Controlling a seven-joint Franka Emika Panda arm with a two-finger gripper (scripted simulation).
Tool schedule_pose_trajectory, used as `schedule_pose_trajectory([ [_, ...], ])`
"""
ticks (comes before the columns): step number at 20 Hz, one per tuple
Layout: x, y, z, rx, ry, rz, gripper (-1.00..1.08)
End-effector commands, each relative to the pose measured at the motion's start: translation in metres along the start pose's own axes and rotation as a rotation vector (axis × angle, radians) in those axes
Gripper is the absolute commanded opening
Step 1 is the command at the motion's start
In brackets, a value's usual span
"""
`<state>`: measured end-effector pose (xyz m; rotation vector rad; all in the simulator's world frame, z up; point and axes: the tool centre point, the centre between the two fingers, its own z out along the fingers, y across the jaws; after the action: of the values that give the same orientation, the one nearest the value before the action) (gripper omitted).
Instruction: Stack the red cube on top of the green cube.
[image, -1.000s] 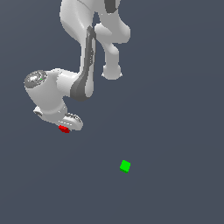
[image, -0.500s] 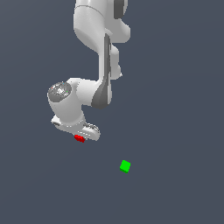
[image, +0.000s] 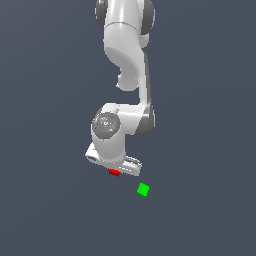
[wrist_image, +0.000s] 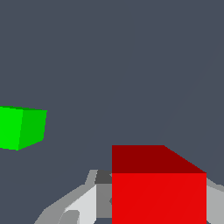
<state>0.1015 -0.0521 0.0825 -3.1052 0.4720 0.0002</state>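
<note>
The red cube (image: 114, 172) is clamped in the pincer (image: 116, 171) of the white arm (image: 125, 60), which reaches down from the far edge of the grey table (image: 210, 150). In the wrist view the cube (wrist_image: 158, 188) sits between the fingers (wrist_image: 83, 203), pressed on both sides. The green cube (image: 143, 190) lies on the table toward the near edge, near the red one but apart from it.
</note>
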Motion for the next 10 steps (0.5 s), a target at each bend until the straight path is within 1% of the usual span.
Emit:
schedule_pose_trajectory([
  [1,0.005,-0.024,0.004,0.000,0.001,0.001,-1.00],
  [5,0.012,-0.056,0.009,0.000,0.000,0.002,-1.00],
  [10,0.019,-0.087,0.014,0.000,0.000,0.002,-1.00],
])
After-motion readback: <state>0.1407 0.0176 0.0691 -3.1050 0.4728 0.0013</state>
